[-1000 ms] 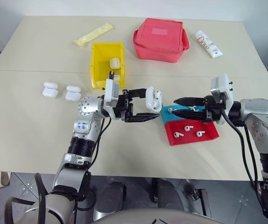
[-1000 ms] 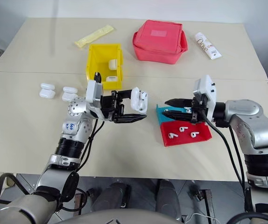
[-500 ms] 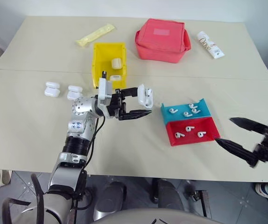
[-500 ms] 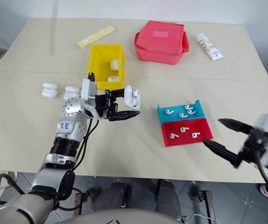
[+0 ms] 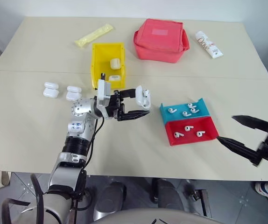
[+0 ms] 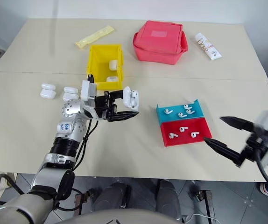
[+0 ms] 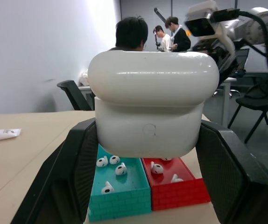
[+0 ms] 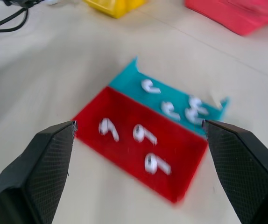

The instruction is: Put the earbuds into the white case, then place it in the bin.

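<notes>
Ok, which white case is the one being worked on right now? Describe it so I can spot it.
Start at the yellow bin in the middle of the table. Just in front of it the left gripper is shut on the white case, holding it above the tabletop. The two look-alike cases lie flat on the table to the robot's left, untouched.

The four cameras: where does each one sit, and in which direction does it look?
Left and right eye views: on the head, looking down at the table; both arms show.
Left wrist view: behind the left gripper, facing the white case it holds.
Right wrist view: behind the open right gripper, facing down.
Shared by all: the blue tray and red tray with earbuds.
</notes>
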Action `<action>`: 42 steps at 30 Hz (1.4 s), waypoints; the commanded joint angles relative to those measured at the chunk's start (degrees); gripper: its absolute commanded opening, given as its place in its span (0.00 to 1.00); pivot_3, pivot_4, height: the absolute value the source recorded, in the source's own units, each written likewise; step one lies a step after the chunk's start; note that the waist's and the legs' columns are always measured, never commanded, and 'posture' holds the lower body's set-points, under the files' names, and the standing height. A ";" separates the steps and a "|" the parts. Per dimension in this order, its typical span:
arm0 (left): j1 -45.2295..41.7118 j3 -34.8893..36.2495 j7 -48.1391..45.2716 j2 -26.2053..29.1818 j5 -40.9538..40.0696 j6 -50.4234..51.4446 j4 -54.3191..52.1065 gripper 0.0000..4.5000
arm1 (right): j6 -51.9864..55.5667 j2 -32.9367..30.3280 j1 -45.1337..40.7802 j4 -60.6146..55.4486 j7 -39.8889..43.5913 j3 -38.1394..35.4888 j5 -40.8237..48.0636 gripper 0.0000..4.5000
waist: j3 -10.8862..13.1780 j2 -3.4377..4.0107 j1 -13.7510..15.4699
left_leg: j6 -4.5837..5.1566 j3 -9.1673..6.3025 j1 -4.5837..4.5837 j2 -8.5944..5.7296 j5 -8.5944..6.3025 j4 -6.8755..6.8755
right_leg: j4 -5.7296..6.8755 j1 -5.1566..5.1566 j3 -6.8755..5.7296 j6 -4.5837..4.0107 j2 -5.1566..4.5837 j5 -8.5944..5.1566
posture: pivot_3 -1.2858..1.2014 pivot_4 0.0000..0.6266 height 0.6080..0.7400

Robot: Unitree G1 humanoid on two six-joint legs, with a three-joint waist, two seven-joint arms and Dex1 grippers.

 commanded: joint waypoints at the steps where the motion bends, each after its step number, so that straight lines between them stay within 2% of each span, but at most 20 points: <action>1: 0.10 0.47 1.00 -0.09 -0.34 -0.91 -2.72 0.62 | 3.46 -4.36 -9.62 5.38 -3.78 11.51 -4.10 0.99 | 0.00 0.00 -0.36 | 0.00 0.00 0.00 0.00 0.00 0.03 | -0.01 0.01 0.00 0.00 -0.01 0.00 | 0.52 0.24 1.00; 4: 1.72 0.38 1.92 -0.18 -0.49 -0.88 -4.54 0.62 | 6.49 -5.45 -24.66 12.46 -5.08 25.59 -9.83 0.99 | 0.01 0.00 -0.61 | 0.00 -0.03 -0.06 0.01 0.01 0.00 | -0.04 -0.04 -0.04 0.00 -0.02 0.00 | 0.52 0.24 1.00; 7: 3.40 0.37 2.89 -0.12 -0.65 -0.72 -6.54 0.62 | 7.66 -4.30 -37.68 19.57 -3.38 36.58 -15.40 0.99 | 0.01 0.03 -0.86 | -0.01 -0.01 -0.09 -0.03 0.03 0.00 | -0.04 -0.08 -0.03 0.00 -0.05 0.00 | 0.52 0.24 1.00; 12: 5.64 0.12 4.29 -0.10 -0.71 -0.62 -9.21 0.62 | 11.28 -1.44 -52.71 30.01 1.48 49.56 -21.65 0.99 | 0.01 0.02 -0.72 | -0.06 -0.08 -0.20 -0.04 0.06 0.02 | -0.03 -0.14 -0.09 0.00 -0.06 0.00 | 0.52 0.24 1.00; 14: 6.14 -0.06 4.65 -0.12 -0.72 -0.51 -9.98 0.62 | 11.93 -0.55 -55.82 32.15 2.79 52.06 -23.35 0.96 | 0.01 0.02 -0.62 | -0.06 -0.08 -0.22 -0.05 0.06 0.06 | -0.02 -0.15 -0.08 0.01 -0.06 0.02 | 0.52 0.24 1.00; 17: 6.56 -0.16 4.98 -0.06 -0.76 -0.55 -10.48 0.62 | 10.76 0.46 -59.63 33.35 6.45 55.39 -25.23 0.80 | 0.01 0.02 -0.62 | -0.06 -0.13 -0.31 -0.06 0.06 0.08 | 0.19 -0.18 -0.12 0.01 -0.07 0.03 | 0.52 0.24 1.00; 24: 6.23 0.56 5.31 0.69 -0.50 -1.43 -9.45 0.62 | 11.00 3.48 -65.71 35.67 10.97 60.76 -29.31 0.80 | 0.01 0.03 -1.21 | -0.09 -0.11 -0.32 -0.04 0.07 0.08 | 0.27 -0.24 -0.12 0.01 -0.03 0.04 | 0.52 0.24 1.00; 26: 6.01 0.55 5.39 0.70 -0.37 -1.67 -9.13 0.62 | 11.02 4.75 -66.92 37.02 11.39 62.08 -30.84 0.72 | 0.00 0.03 -1.36 | -0.09 -0.11 -0.32 -0.05 0.07 0.08 | 0.28 -0.24 -0.12 0.01 -0.03 0.04 | 0.52 0.24 1.00; 42: 6.05 0.26 5.25 0.68 -0.53 -2.16 -9.41 0.62 | 7.26 12.24 -70.75 49.35 13.71 67.41 -41.46 0.72 | 0.00 0.03 -2.08 | -0.12 -0.12 -0.32 -0.05 0.09 0.06 | 0.32 -0.28 -0.14 0.01 -0.02 0.03 | 0.52 0.24 1.00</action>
